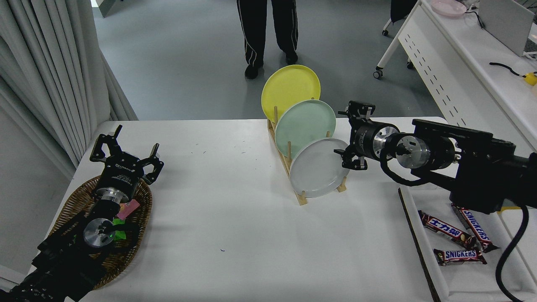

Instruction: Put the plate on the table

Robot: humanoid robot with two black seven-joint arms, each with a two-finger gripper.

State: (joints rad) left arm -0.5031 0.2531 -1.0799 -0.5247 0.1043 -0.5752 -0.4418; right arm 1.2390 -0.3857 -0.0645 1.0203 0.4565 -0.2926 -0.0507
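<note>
— Any print you can make out?
— "SNICKERS" in white on the near candy bar [460,256] at the right, and again on the rightmost bar [474,227].
— The third bar [447,229]?
— Chinese characters. The left gripper's [126,159] white marking is too small to read.

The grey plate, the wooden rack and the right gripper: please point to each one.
grey plate [319,168], head view, middle of its face.
wooden rack [288,150], head view, an upright peg.
right gripper [345,133], head view, midway between its fingertips.
</note>
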